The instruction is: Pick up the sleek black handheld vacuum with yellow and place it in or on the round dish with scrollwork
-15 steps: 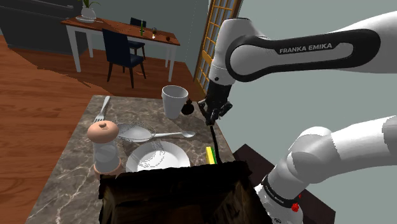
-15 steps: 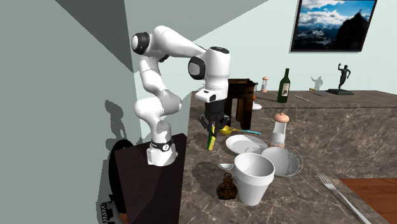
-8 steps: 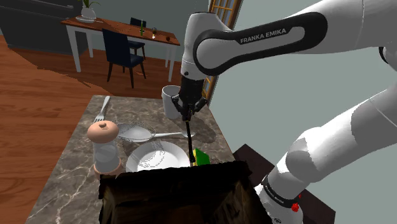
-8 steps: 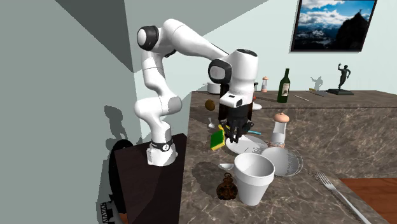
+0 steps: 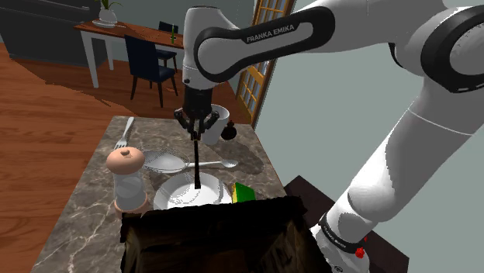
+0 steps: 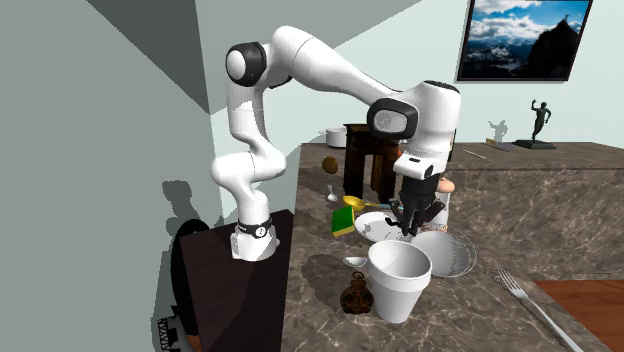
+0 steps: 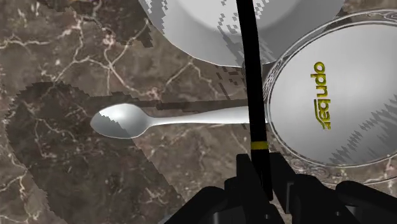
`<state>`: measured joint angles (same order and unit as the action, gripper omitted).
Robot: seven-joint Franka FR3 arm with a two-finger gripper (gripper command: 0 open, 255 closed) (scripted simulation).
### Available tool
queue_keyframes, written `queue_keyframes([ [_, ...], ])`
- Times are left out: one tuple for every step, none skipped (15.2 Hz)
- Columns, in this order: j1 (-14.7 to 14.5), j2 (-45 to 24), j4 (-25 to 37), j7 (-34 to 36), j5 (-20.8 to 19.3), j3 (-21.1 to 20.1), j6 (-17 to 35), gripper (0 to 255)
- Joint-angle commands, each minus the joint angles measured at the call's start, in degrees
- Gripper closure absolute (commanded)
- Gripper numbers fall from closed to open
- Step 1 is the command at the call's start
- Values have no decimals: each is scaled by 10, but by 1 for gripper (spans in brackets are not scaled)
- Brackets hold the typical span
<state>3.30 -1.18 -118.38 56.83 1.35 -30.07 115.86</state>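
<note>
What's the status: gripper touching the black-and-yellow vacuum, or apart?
Touching. In the wrist view the gripper is shut on the vacuum, with both fingers pressed against its thin black shaft below the yellow band and no gap.

Black vacuum point(image 7: 249, 70) with yellow band; dark brown counter point(image 7: 63, 70), pale-veined.

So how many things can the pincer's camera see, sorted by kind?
1 spoon
2 round dishes: the white plate and the lettered dish
1 vacuum, clasped in the pincer
Total: 4
</note>
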Motion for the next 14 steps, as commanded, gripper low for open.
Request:
queue_keyframes([
  [-10,-50,52,30,-27,-8,-8,255],
  [-16,-76,80,42,-41,-9,-14,255],
  [-22,-102,109,53,-55,-9,-21,255],
  [-31,-127,138,64,-69,-9,-28,255],
  [-40,-153,170,74,-82,-7,-37,255],
  [-50,-179,202,82,-94,-5,-47,255],
  [-65,-217,251,93,-111,-2,-62,255],
  [-67,-219,246,94,-112,0,-56,255],
  [-67,-221,242,94,-113,1,-49,255],
  [-68,-223,237,95,-114,2,-42,255],
  [-68,-226,233,96,-116,3,-36,255],
  [-68,-229,229,97,-117,3,-29,255],
  [-69,-231,225,98,-119,4,-23,255],
  [-69,-234,221,99,-121,5,-16,255],
])
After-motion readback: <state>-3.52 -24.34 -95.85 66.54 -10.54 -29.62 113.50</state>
